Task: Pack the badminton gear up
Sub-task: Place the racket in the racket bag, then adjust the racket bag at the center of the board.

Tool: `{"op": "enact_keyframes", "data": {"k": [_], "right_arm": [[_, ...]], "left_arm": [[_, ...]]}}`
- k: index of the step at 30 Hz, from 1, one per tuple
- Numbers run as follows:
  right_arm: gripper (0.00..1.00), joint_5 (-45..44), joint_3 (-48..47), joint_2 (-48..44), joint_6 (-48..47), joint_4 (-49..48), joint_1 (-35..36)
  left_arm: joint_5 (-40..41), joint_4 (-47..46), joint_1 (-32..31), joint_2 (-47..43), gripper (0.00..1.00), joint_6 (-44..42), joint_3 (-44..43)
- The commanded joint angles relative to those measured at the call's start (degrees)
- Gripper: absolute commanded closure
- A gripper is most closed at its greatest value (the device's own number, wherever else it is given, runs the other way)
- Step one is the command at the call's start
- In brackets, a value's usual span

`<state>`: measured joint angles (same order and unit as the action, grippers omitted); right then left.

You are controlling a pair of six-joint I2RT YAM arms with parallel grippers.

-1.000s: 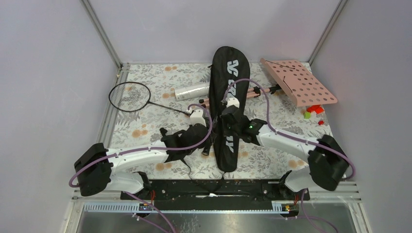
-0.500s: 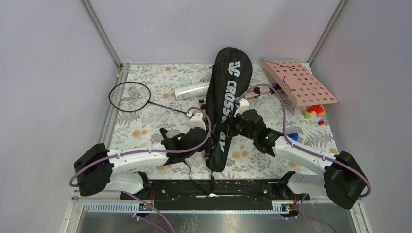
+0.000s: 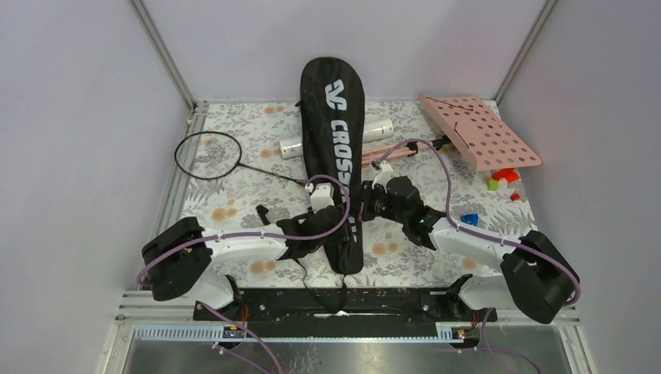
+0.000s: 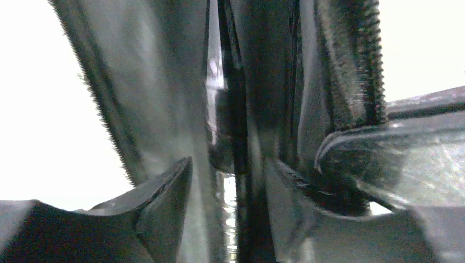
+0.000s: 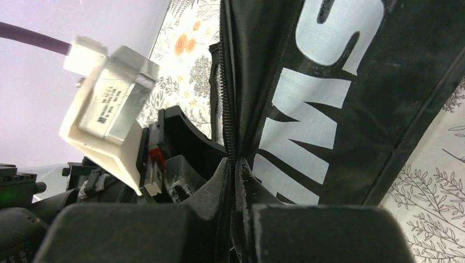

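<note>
A black racket-shaped fabric bag with white "CROSSWAY" lettering (image 3: 331, 117) lies lengthwise down the middle of the floral-patterned worktop (image 3: 234, 195). Its narrow end is near the arm bases. Its wide end points away and overlaps the back wall in the top view, leaning slightly left. It crosses over a long white tube (image 3: 290, 146), whose two ends show on either side of it.

The right end effector (image 5: 234, 175) is fully closed on the bag's zipped edge. In the right wrist view the zipper teeth run straight down between its two dark fingers. In the top view it sits against the bag's right side (image 3: 362, 206), about halfway along.

The left end effector (image 4: 252, 164) meets the bag from the left (image 3: 334, 234), just beside the right one. Its fingers stand partly apart with a shiny dark shaft inside the open bag between them. Whether they press the fabric cannot be told.

A thin black racket (image 3: 206, 154) lies flat on the left side of the worktop, its shaft reaching to the bag's left edge. Its head is near the left edge and its shaft points towards the left arm's wrist.

A pink perforated plate (image 3: 483, 132) rests at the far right. Small red and green blocks (image 3: 503, 178) sit just beside its near corner, and a blue block (image 3: 468, 220) lies close to the right arm.
</note>
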<state>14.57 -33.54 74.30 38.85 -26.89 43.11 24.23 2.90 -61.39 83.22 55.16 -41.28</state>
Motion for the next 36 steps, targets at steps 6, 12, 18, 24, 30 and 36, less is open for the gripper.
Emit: {"op": "enact_keyframes", "data": {"k": [6, 12, 18, 24, 30, 36], "right_arm": [[1.00, 6.7, -0.9, -5.9, 1.4, 5.9, 0.8], [1.00, 7.3, -0.9, -7.0, 1.1, 6.1, 0.2], [1.00, 8.5, 0.7, -8.4, 3.5, 2.1, -0.3], [1.00, 7.7, 1.5, -9.8, 5.9, -0.1, -0.4], [1.00, 6.2, 1.5, -11.8, 6.4, 0.9, -0.5], [1.00, 6.6, 1.5, -12.3, 7.7, -1.4, -0.6]], "left_arm": [[4.6, -9.0, 0.9, -11.3, 0.10, -6.4, 1.8], [11.8, 1.9, 2.4, -18.3, 0.01, -7.9, 0.7], [5.1, -1.1, 12.2, -20.1, 0.01, -5.8, 5.8], [-9.1, -10.5, 23.6, -16.9, 0.01, -5.2, 9.4], [-17.0, -25.9, 31.9, -7.0, 0.01, -8.5, 10.0], [-21.3, -31.7, 35.7, 6.5, 0.03, -8.1, 3.5]]}}
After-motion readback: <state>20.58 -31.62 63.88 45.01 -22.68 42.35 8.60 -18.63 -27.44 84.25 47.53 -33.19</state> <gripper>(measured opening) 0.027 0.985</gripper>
